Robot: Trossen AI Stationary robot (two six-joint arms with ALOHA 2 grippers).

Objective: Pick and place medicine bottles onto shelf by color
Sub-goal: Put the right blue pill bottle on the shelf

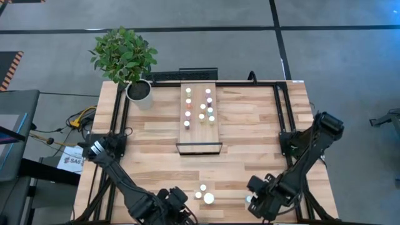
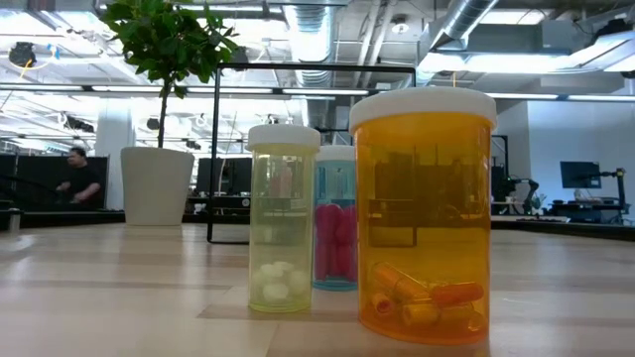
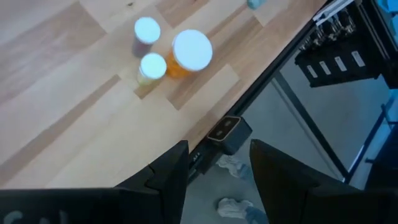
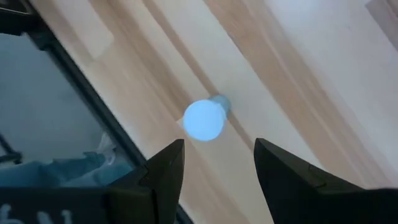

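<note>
The shelf [image 1: 200,119] lies at the table's middle with several small bottles standing on it. Three bottles stand near the table's near edge: a big orange one [image 3: 191,51], a yellow one [image 3: 152,65] and a teal one with pink pills [image 2: 335,223]. My left gripper [image 3: 217,168] is open and empty above the near edge, left of them [image 1: 180,209]. My right gripper [image 4: 219,165] is open above a teal bottle with a white cap [image 4: 204,119], which stands upright near the near right edge [image 1: 249,199]. Its fingers stand clear of the bottle.
A potted plant in a white pot [image 1: 139,90] stands at the far left corner. The shelf's dark metal frame [image 1: 199,148] faces the near side. Black rails run along the table's sides [image 1: 284,112]. A person [image 2: 79,178] shows far back in the room.
</note>
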